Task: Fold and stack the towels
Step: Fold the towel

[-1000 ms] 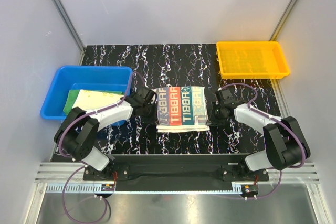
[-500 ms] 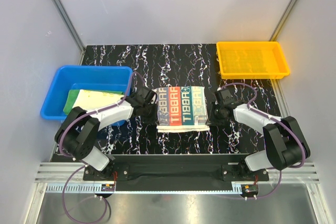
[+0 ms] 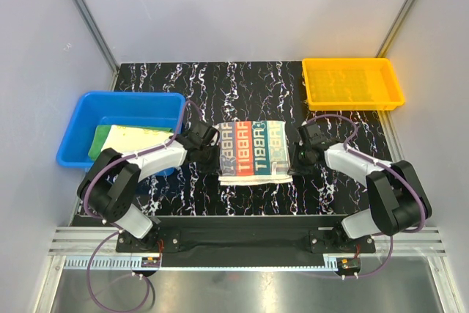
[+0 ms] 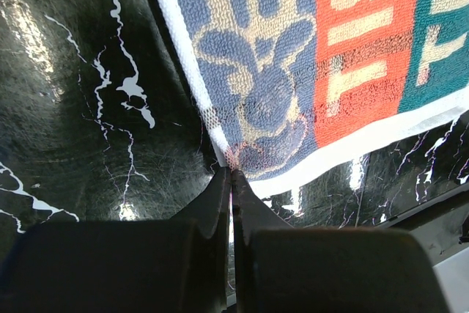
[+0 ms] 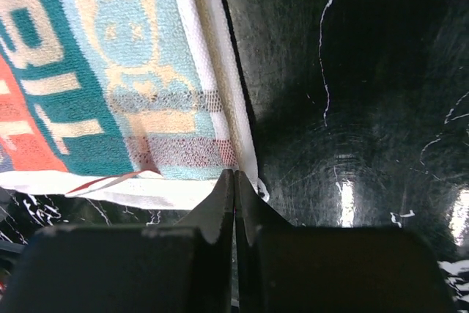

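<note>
I've got the black white-veined desk (image 3: 183, 82) filling the middle of the top view, with 2 arms reaching in from the near edge: the left arm (image 3: 157, 157) angled toward the centre from the left, the right arm (image 3: 352, 163) angled in from the right. A blue bin (image 3: 73, 133) sits at the desk's left edge, and a yellow tray (image 3: 352, 100) sits at the far right corner, well apart from it. The RABBIT towel (image 3: 253, 148) lies flat on the desk, central, between the 2 arms, lettering side up with blue, red and teal bands and a white hem. The right wrist view shows stacked layers at its edge, so it's folded over. In the blue bin, a pale yellow towel (image 3: 135, 135) lies on the floor of the bin; it has some green print that I can't make out from here. The green towel (image 3: 98, 144) is just beside it on the left, touching or partly under it; I can't tell which. The left jaws are closed, tips pinched together on the white hem at the RABBIT towel's left side, by the blue rabbit figure. The right jaws are closed too, tips together on the white hem at its right side, beside the light-blue band. Both wrists are low, near the desk.
</note>
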Action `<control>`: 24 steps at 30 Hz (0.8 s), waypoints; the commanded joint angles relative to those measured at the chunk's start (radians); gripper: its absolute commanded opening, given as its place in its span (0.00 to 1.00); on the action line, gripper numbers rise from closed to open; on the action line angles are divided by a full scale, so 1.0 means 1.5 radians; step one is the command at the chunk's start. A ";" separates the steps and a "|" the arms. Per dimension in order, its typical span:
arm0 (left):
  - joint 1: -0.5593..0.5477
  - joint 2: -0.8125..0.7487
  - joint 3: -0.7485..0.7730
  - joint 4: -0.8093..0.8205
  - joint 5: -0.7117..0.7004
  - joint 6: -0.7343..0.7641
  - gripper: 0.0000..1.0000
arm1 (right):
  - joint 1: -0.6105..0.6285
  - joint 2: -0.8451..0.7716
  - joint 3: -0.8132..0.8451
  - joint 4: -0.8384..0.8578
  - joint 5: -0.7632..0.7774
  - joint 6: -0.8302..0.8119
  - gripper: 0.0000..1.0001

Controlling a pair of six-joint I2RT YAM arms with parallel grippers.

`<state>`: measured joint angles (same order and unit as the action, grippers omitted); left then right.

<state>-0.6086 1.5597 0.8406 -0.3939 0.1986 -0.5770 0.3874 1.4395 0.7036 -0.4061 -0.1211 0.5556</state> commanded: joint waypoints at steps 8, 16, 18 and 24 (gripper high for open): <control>-0.001 -0.027 0.046 -0.030 0.000 -0.003 0.00 | 0.010 -0.029 0.075 -0.050 0.016 -0.021 0.00; -0.001 -0.027 0.048 -0.035 -0.003 -0.001 0.00 | 0.009 -0.013 0.072 -0.042 -0.006 -0.025 0.01; -0.001 -0.026 0.045 -0.029 0.003 -0.003 0.00 | 0.010 -0.009 0.068 -0.037 -0.011 -0.028 0.00; 0.000 -0.024 0.104 -0.081 -0.025 0.006 0.00 | 0.010 -0.022 0.110 -0.064 0.003 -0.058 0.00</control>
<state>-0.6086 1.5509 0.8978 -0.4820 0.1936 -0.5766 0.3912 1.4254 0.7982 -0.4782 -0.1238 0.5095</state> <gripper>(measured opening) 0.012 0.010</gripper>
